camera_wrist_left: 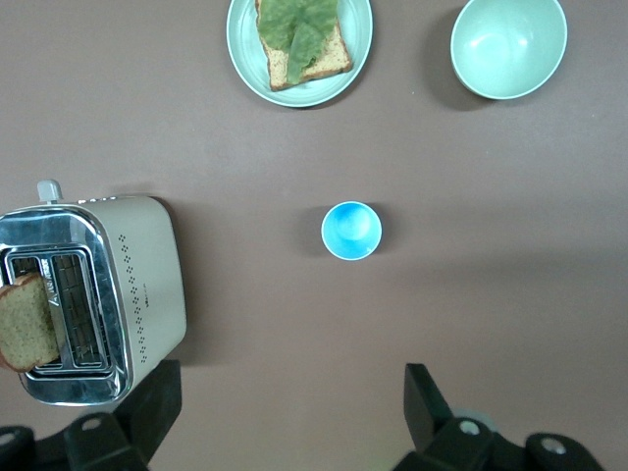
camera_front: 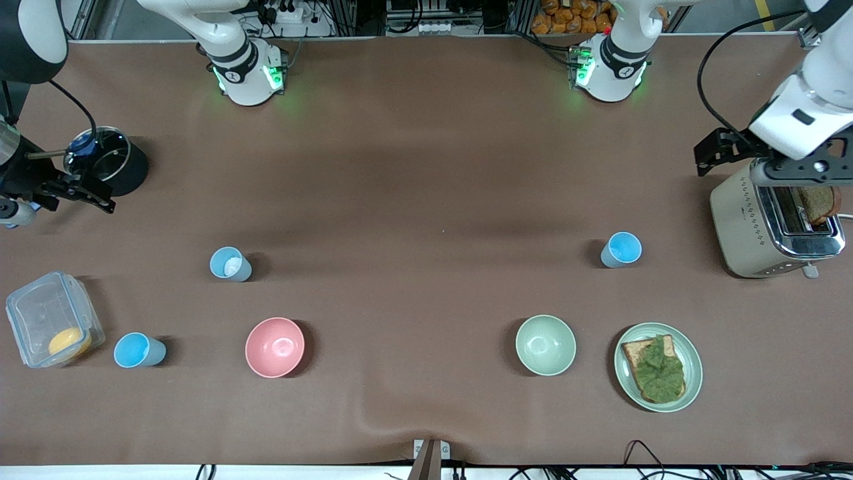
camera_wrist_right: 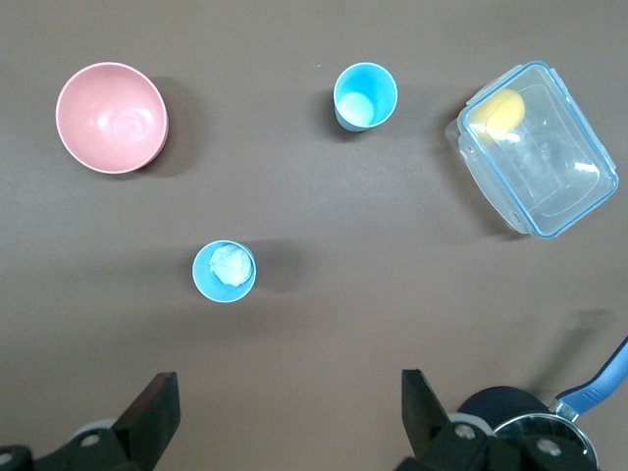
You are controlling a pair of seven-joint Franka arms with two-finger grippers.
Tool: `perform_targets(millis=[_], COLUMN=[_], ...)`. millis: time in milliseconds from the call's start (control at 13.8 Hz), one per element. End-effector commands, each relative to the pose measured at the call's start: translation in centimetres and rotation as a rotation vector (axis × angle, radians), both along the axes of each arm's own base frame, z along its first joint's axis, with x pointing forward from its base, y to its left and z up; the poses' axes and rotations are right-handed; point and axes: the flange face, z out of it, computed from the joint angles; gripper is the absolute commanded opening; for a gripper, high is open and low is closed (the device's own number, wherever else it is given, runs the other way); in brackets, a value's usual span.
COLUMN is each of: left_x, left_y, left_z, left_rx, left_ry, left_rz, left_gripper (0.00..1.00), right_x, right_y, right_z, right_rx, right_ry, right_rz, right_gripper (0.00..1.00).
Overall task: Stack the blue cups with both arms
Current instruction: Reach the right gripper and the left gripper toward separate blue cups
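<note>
Three blue cups stand upright on the brown table. A pale one with a whitish inside [camera_front: 230,264] [camera_wrist_right: 225,272] and a sky blue one [camera_front: 138,350] [camera_wrist_right: 364,96] are toward the right arm's end. Another sky blue cup [camera_front: 621,249] [camera_wrist_left: 351,231] is toward the left arm's end. My left gripper [camera_front: 716,152] [camera_wrist_left: 289,385] is open and empty, up in the air beside the toaster. My right gripper [camera_front: 83,190] [camera_wrist_right: 287,388] is open and empty, up in the air beside the black pot.
A pink bowl [camera_front: 274,347] and a pale green bowl [camera_front: 545,345] sit nearer the front camera. A plate [camera_front: 693,363] holds toast with lettuce. A toaster [camera_front: 740,220] holds a slice. There is also a clear container [camera_front: 40,313] and a black pot [camera_front: 130,167].
</note>
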Motion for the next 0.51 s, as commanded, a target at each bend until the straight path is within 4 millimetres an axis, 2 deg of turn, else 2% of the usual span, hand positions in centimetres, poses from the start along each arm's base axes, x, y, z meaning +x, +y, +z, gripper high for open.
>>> perform_targets(millis=[0,144,217,361,433], left_x=[0.1,0.2,0.5,1.6,2.1], left_y=[0.2,0.4,0.4,0.8,0.5], left_z=[0.6,0.4,0.2,-0.4,-0.9], left_rx=[0.021,0.021,0.017,-0.013,-0.013], left_ry=[-0.001,0.004,0.000,0.005,0.009], left_rz=[-0.006,-0.003,0.004,0.024,0.021], left_gripper=[1.00,1.00,1.00,1.00,1.00], right_x=[-0.5,0.4,0.8,2.3,3.1], right_y=[0.6,3.1,3.3,6.0,6.8], right_z=[-0.5,-4.1,-5.4,-9.4,-12.4], right_rx=[0.012,0.003,0.008,0.001,-0.003], right_ry=[0.022,0.114,0.143,0.175,0.187], right_rz=[0.010,0.054,0.054,0.099,0.103], right_gripper=[1.00,1.00,1.00,1.00,1.00])
